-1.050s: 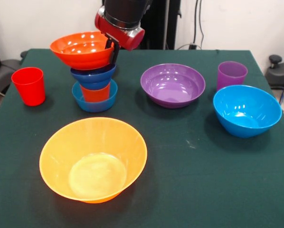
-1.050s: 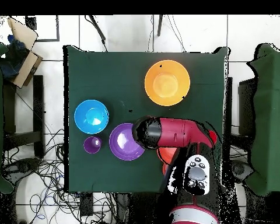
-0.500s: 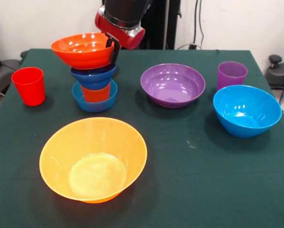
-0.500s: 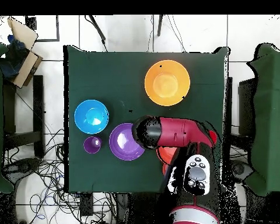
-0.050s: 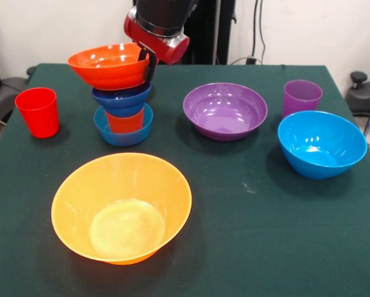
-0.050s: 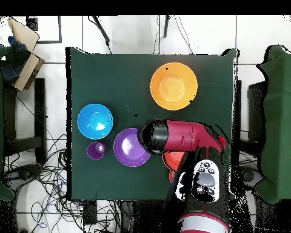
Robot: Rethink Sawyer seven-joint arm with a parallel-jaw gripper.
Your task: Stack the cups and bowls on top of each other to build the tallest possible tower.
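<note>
My gripper is shut on the right rim of the red-orange bowl, holding it slightly tilted just above a small stack. That stack is a small light blue bowl with an orange-red cup in it and a dark blue bowl on top. The big yellow-orange bowl sits alone near the front. A red cup stands at the left. In the overhead view the arm hides the stack, and only an edge of the red-orange bowl shows.
A purple bowl sits at the centre back, with a purple cup and a large light blue bowl to its right. Overhead they show as the purple bowl, purple cup and blue bowl.
The gripper and the red-orange bowl have hardly moved over the stack. Everything else has stayed put.
</note>
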